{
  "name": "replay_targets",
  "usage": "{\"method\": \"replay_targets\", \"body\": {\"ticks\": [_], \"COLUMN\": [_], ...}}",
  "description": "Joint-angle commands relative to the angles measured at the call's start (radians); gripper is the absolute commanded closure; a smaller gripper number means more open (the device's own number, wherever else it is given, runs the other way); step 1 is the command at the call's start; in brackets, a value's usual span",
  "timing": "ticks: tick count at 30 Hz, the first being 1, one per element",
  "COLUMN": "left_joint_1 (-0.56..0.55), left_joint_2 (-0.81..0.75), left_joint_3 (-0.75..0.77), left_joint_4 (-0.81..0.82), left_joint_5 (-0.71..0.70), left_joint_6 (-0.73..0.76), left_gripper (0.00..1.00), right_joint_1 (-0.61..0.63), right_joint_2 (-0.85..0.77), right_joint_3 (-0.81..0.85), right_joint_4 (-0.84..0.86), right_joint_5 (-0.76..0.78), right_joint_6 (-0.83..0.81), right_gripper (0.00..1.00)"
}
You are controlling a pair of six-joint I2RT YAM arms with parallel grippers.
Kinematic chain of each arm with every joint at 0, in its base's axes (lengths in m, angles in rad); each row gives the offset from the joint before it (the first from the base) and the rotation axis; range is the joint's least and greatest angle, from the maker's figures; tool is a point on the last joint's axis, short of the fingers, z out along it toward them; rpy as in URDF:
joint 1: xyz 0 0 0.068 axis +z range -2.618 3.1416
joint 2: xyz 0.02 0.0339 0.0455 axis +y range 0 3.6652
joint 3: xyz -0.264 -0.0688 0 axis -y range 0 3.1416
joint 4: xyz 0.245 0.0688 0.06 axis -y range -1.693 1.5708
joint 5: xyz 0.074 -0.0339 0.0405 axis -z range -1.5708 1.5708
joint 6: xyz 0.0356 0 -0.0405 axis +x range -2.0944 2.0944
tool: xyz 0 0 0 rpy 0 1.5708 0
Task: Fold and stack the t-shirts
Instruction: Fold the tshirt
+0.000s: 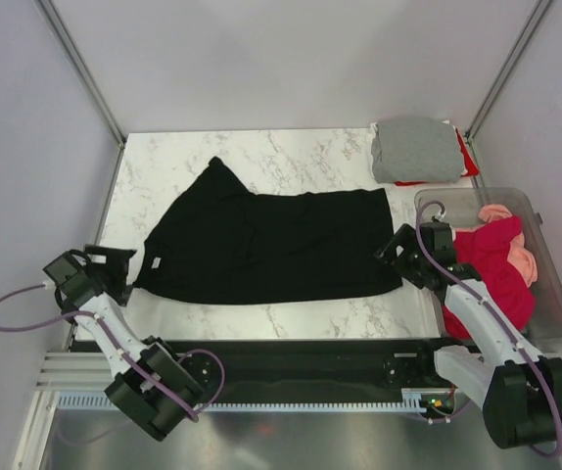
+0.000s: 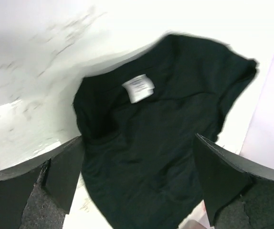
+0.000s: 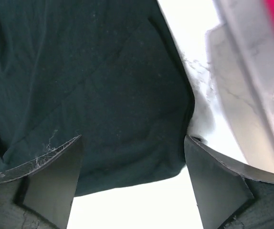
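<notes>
A large black t-shirt [image 1: 271, 245] lies spread on the marble table, folded lengthwise, its collar with a white label [image 2: 138, 89] at the left. My left gripper [image 1: 115, 266] is open, its jaws on either side of the shirt's collar end [image 2: 146, 157] just above the cloth. My right gripper [image 1: 395, 253] is open over the shirt's near right hem corner [image 3: 127, 138]. A folded grey t-shirt [image 1: 416, 149] lies at the back right on something red. Crimson [image 1: 496, 264] and salmon-pink [image 1: 501, 213] shirts lie in the tub.
A clear plastic tub [image 1: 555, 284] stands at the right edge, close beside my right arm; its wall shows in the right wrist view [image 3: 251, 67]. Bare marble table [image 1: 163, 157] lies behind the shirt. Frame posts rise at both back corners.
</notes>
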Motion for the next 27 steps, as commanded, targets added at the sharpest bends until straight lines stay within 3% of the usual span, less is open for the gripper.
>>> {"method": "replay_targets", "body": {"ticks": [1, 2, 4, 6, 9, 15, 19, 27], "left_joint_1": [-0.068, -0.107, -0.287, -0.461, -0.574, -0.660, -0.680, -0.789], "left_joint_2": [-0.048, -0.049, -0.028, 0.092, 0.353, 0.856, 1.120, 1.477], "left_joint_3": [0.119, 0.130, 0.190, 0.260, 0.440, 0.878, 1.144, 1.526], "left_joint_4": [0.023, 0.057, 0.135, 0.157, 0.203, 0.269, 0.263, 0.257], "left_joint_5": [-0.010, -0.016, -0.134, -0.270, -0.283, -0.193, -0.117, -0.053], "left_joint_6": [0.029, 0.027, 0.029, 0.050, 0.093, 0.217, 0.191, 0.193], "left_gripper": [0.00, 0.00, 0.00, 0.00, 0.03, 0.10, 0.13, 0.16], "right_joint_1": [-0.021, -0.013, 0.020, 0.051, 0.143, 0.258, 0.270, 0.272], "right_joint_2": [-0.029, -0.032, -0.013, 0.019, 0.063, 0.094, 0.122, 0.194], "right_joint_3": [0.022, 0.065, 0.105, 0.153, 0.206, 0.199, 0.168, 0.121], "right_joint_4": [-0.160, -0.163, -0.168, -0.149, -0.131, -0.027, 0.036, 0.127], "right_joint_5": [0.119, 0.122, 0.145, 0.168, 0.205, 0.213, 0.186, 0.188], "right_joint_6": [0.003, -0.008, -0.014, -0.012, -0.012, -0.002, -0.008, -0.047], "right_gripper": [0.07, 0.07, 0.08, 0.09, 0.09, 0.08, 0.09, 0.08]}}
